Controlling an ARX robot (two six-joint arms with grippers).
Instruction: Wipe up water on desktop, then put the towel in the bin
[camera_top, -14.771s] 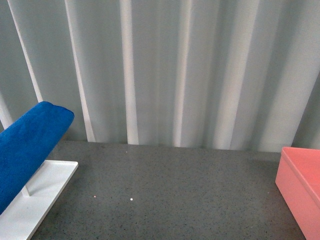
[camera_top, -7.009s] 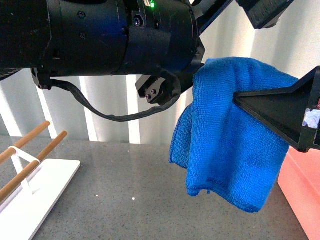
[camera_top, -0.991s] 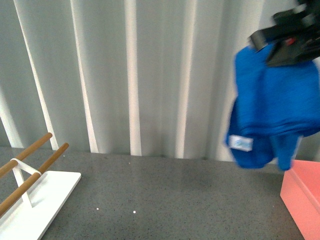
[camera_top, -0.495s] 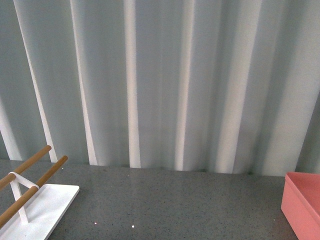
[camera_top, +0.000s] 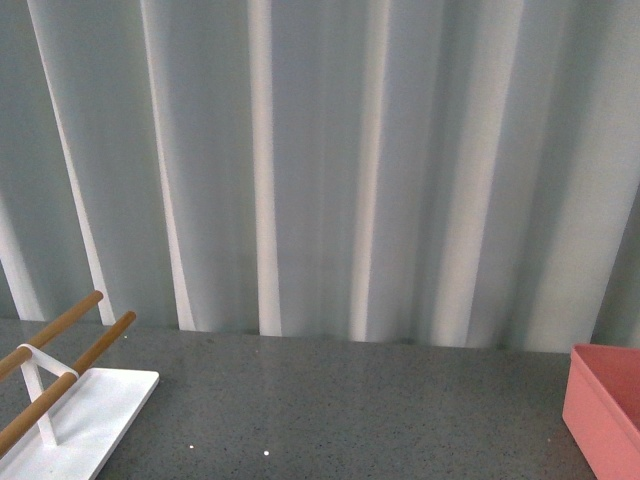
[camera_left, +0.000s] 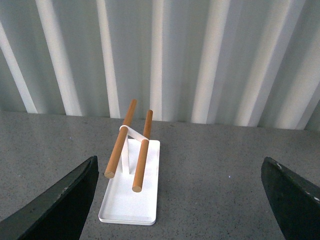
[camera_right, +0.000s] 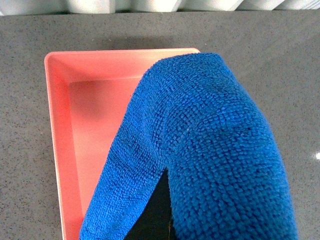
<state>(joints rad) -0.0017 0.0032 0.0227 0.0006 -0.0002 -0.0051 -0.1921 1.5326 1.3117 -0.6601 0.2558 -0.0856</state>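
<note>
Pale ribbed wall (camera_top: 330, 160) backs the dark speckled table (camera_top: 350, 420). In the right wrist view, the blue towel (camera_right: 200, 140) hangs bunched directly above the pink bin (camera_right: 82, 120), not yet inside it. The right gripper (camera_right: 152, 217) shows only as a dark sliver under the cloth and, as I judge it, is clamped on it. So the step in hand is the drop-off. The next move calls for centring the bundle over the opening, then releasing so no fold catches the rim. The left gripper (camera_left: 179, 165) is spread wide and empty, facing the white rack (camera_left: 131, 195) with two wooden rods, which sits lower left in the front view. No label or writing is readable.
</note>
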